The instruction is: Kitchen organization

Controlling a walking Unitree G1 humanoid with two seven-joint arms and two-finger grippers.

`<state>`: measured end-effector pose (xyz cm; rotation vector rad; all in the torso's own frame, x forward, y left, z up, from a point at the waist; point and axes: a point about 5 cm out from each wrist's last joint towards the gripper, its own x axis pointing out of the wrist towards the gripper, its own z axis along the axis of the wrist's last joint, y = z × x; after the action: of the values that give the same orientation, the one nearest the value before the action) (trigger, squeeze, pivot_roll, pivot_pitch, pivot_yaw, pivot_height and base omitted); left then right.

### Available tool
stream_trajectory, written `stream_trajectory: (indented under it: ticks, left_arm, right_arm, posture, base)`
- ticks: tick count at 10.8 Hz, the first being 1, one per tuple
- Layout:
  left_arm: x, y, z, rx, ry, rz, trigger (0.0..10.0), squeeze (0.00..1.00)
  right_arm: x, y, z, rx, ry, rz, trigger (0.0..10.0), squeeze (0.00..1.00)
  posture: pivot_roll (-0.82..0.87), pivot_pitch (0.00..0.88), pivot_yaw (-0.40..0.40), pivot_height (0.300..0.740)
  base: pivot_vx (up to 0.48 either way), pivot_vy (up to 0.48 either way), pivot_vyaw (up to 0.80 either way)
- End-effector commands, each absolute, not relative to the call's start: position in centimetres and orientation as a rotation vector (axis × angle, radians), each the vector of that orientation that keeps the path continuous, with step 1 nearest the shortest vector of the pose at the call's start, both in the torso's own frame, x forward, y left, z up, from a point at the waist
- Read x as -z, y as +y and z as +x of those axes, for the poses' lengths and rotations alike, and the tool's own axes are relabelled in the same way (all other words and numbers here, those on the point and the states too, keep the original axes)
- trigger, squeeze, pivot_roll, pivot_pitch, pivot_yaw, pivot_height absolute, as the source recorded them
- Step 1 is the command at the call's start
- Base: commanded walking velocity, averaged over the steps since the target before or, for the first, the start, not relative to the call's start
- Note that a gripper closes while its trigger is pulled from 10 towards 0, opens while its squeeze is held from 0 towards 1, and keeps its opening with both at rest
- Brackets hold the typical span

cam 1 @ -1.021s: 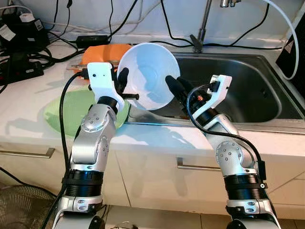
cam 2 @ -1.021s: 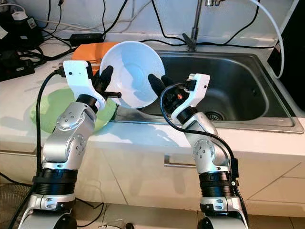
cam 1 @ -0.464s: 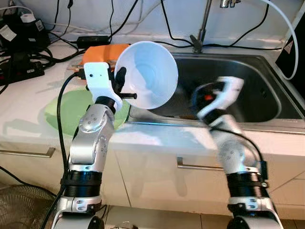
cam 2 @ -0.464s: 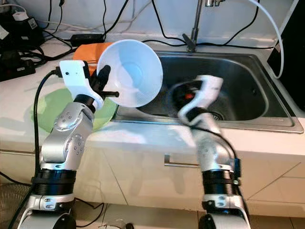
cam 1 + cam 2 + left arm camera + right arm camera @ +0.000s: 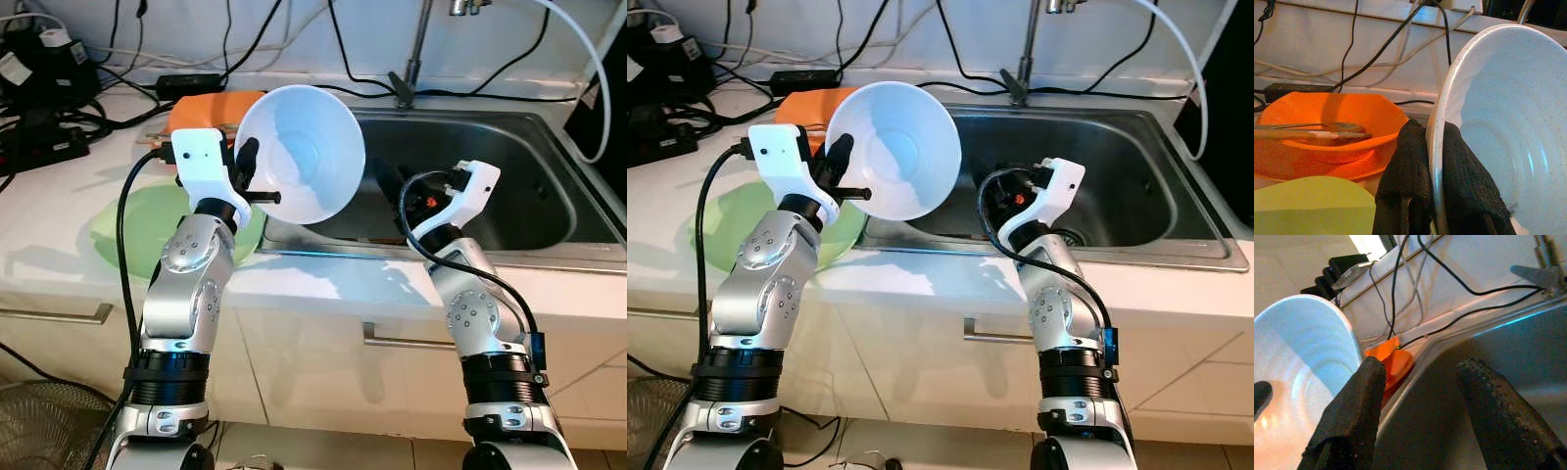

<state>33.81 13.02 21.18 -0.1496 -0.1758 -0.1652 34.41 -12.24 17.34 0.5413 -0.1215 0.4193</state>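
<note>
A white bowl hangs tilted over the counter's edge beside the sink, its opening facing me. My left gripper is shut on the bowl's left rim; in the left wrist view the two black fingers pinch the rim from both sides. Over the sink, just right of the bowl, my right gripper stands open and apart from it. Its fingers hold nothing, with the bowl off to one side.
A pale green plate lies on the counter under my left arm. Behind it sits an orange bowl holding a wooden utensil. A faucet rises behind the sink. Black cables and adapters crowd the back left.
My right gripper has let go of the bowl's right rim and drawn back to the right over the sink. The left gripper keeps the bowl.
</note>
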Motion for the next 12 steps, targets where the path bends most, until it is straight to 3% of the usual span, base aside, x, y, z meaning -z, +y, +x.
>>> stream_trajectory:
  ticks: [1, 12]
  left_arm:
    - [-22.31, 12.86, 33.59, 0.185, -0.231, -0.144, 10.0, 0.0]
    - [-22.27, 12.56, 33.59, 0.197, -0.23, -0.145, 10.0, 0.0]
  right_arm:
    - [-17.94, -11.82, 34.57, -0.447, -0.139, 0.544, 10.0, 0.0]
    - [-18.01, -11.69, 34.46, -0.46, -0.143, 0.548, 10.0, 0.0]
  posture:
    - [0.12, 0.0, 0.051, 0.74]
    - [0.11, 0.0, 0.054, 0.74]
  base:
    - [0.0, 0.0, 0.0]
    - [0.0, 0.0, 0.0]
